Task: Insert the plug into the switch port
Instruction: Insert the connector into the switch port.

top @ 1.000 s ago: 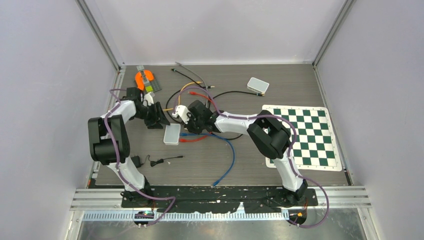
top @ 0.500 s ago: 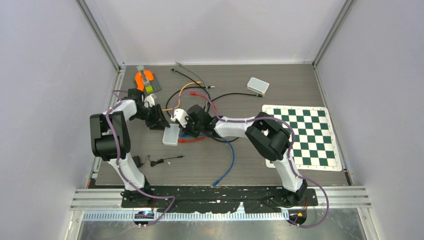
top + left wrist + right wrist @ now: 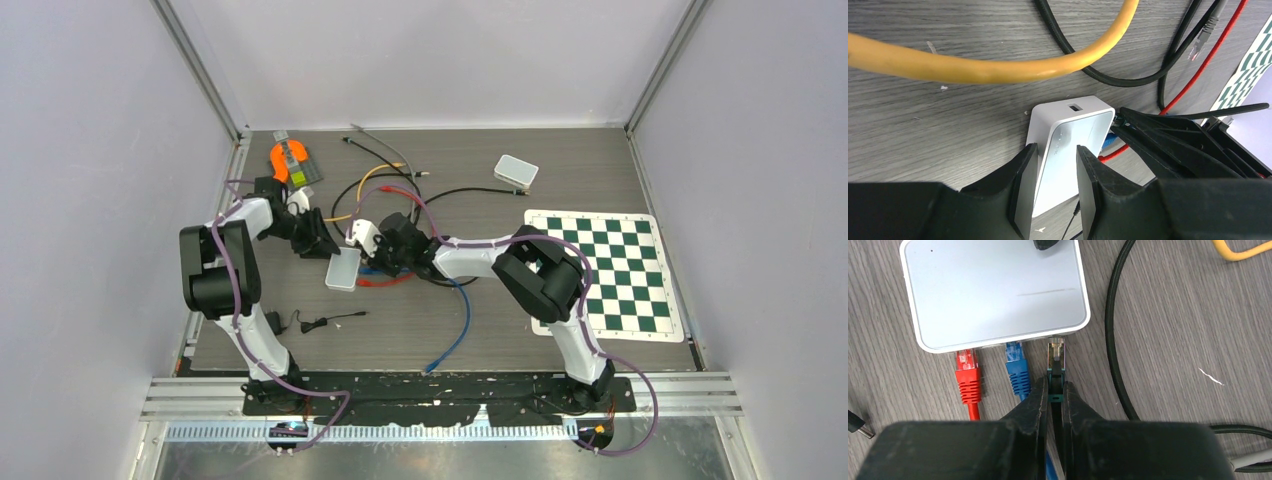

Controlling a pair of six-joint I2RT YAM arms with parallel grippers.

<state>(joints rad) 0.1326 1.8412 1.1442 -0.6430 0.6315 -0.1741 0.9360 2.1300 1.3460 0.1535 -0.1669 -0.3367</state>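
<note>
The white switch lies flat left of the table's middle; it also shows in the right wrist view and the left wrist view. A red plug and a blue plug sit in its right side. My right gripper is shut on a black plug. The plug's clear tip touches the switch's edge just behind the blue plug, and most of it is still outside. My left gripper has its jaws partly apart over the switch's top, with one fingertip resting on it.
A yellow cable and black cables lie around the switch. A blue cable runs toward the front. There is a second white box at the back, a chessboard mat on the right, an orange tool at back left, and a black adapter.
My right gripper has hardly moved with the black plug, and its tip is at the switch's edge. The switch has turned slightly. The left gripper has stayed on it.
</note>
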